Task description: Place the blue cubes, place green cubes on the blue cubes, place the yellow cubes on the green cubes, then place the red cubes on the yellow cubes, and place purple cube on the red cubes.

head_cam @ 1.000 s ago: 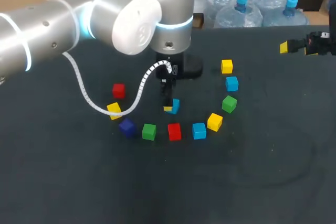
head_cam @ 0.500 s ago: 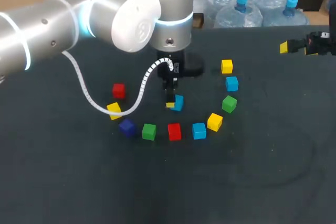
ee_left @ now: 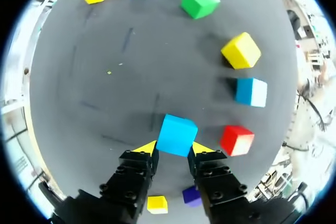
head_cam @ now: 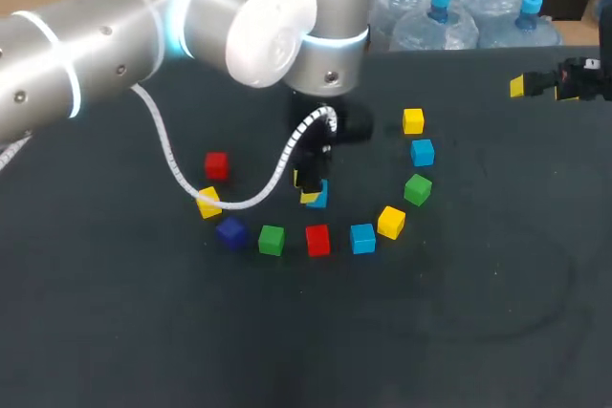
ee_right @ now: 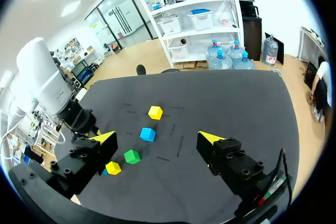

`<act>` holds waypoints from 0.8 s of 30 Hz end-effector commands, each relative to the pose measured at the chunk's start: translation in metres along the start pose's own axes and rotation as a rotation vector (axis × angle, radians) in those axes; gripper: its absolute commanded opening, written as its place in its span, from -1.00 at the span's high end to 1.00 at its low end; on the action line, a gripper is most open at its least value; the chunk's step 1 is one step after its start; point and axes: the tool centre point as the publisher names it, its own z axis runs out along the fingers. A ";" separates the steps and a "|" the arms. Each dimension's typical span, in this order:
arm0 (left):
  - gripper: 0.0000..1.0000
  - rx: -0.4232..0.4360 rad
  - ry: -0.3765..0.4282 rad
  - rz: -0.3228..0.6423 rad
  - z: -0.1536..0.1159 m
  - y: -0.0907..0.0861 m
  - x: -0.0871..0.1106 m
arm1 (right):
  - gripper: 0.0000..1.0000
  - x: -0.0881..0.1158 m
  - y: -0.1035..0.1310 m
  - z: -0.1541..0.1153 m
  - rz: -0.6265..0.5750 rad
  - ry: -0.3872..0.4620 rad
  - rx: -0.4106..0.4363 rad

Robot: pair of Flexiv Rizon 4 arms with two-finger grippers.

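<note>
My left gripper [head_cam: 310,186] stands inside a ring of cubes, shut on a light blue cube [head_cam: 317,196]. The left wrist view shows both yellow tips of this gripper [ee_left: 174,148] pressed against opposite sides of that blue cube [ee_left: 177,135]. Around it lie a red cube [head_cam: 216,165], a yellow cube [head_cam: 207,202], a dark purple cube [head_cam: 230,231], a green cube [head_cam: 272,239], a second red cube [head_cam: 317,239] and another blue cube [head_cam: 362,237]. My right gripper [head_cam: 545,86] stays open at the far right edge, holding nothing [ee_right: 157,138].
The ring's right side holds a yellow cube [head_cam: 390,222], a green cube [head_cam: 417,188], a blue cube [head_cam: 422,152] and a yellow cube [head_cam: 413,121]. My left arm's white cable [head_cam: 172,164] loops over the cubes on the ring's left side. Bare dark tabletop [head_cam: 478,312] spreads in front.
The left gripper's fingers have closed onto the light blue cube. The left arm's big joints have swung slightly to the right. The right arm has not moved.
</note>
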 end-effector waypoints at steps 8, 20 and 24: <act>1.00 -0.048 0.021 -0.102 -0.003 0.010 0.007 | -1.00 0.000 0.001 0.000 0.001 -0.001 0.005; 1.00 -0.056 -0.027 -0.110 0.001 0.019 0.002 | -1.00 0.000 0.001 0.000 0.001 -0.001 0.005; 1.00 -0.068 -0.027 -0.121 0.000 0.020 0.003 | -1.00 0.000 0.001 0.000 0.001 -0.001 0.005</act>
